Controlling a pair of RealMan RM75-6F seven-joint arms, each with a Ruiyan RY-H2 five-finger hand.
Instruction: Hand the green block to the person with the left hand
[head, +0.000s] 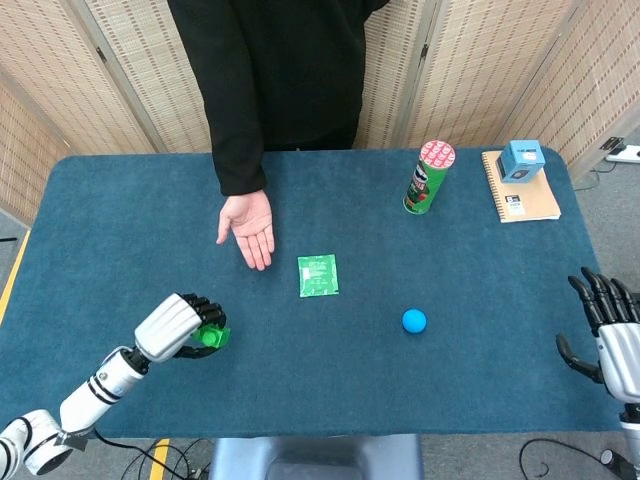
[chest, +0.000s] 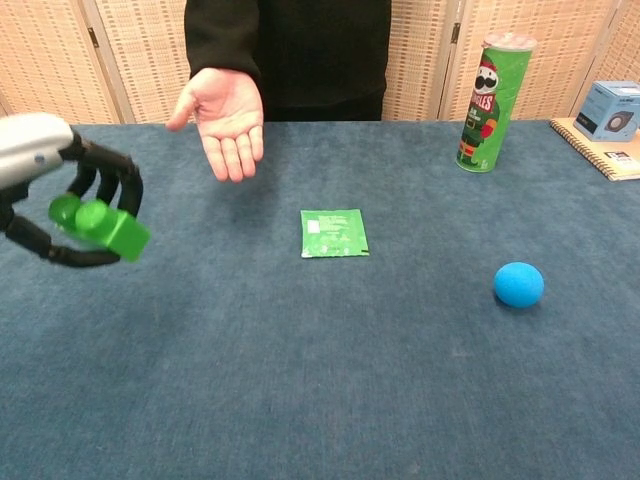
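Woven beige screens stand behind a blue carpeted surface (head: 120, 220), and a person in a black top (head: 285, 70) stands at its far edge. From my operating seat I see my left hand (head: 178, 325) near the left front of the surface, its dark fingers (chest: 125, 185) wrapped around the green block (chest: 100, 225); the chest view shows the block lifted clear of the surface and tilted. The person's open palm (chest: 225, 120) faces up, farther away and to the right of the block, well apart from it. A flat green packet (head: 318, 275) lies near the middle, with a blue ball (head: 414, 320) to its right and nearer. A green can (head: 430, 177) stands upright at the far right, beside a notebook (head: 525, 200) carrying a small blue box (head: 522, 160). My right hand (head: 610, 330) sits at the near right edge, holding nothing, fingers spread.
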